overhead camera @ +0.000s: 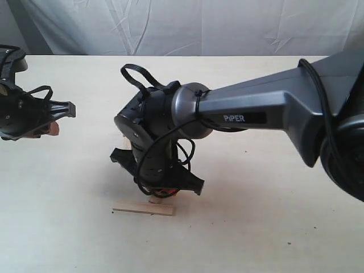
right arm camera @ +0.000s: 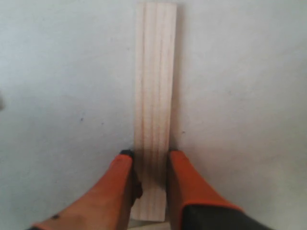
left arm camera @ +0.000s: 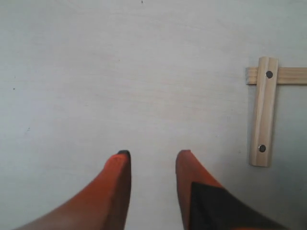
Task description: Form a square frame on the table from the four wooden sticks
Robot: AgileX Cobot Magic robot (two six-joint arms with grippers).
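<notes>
My right gripper (right arm camera: 149, 154) is shut on a plain wooden stick (right arm camera: 154, 86), gripping it near one end, with an orange finger (right arm camera: 184, 179) on each long edge. In the exterior view this stick (overhead camera: 136, 209) lies flat at or just above the table (overhead camera: 256, 227), under the right gripper (overhead camera: 162, 195), which reaches across the middle. My left gripper (left arm camera: 152, 154) is open over bare table with nothing between its fingers; it hangs at the far left (overhead camera: 57, 119). A stick with two dark dots (left arm camera: 264, 115) lies crosswise over the end of another stick (left arm camera: 288, 75). The fourth stick is out of view.
The right arm's dark body (overhead camera: 170, 125) hides the table's middle in the exterior view. A wrinkled white cloth (overhead camera: 182, 25) hangs behind the far edge. Bare table (overhead camera: 273, 227) lies to the front right and between the two grippers.
</notes>
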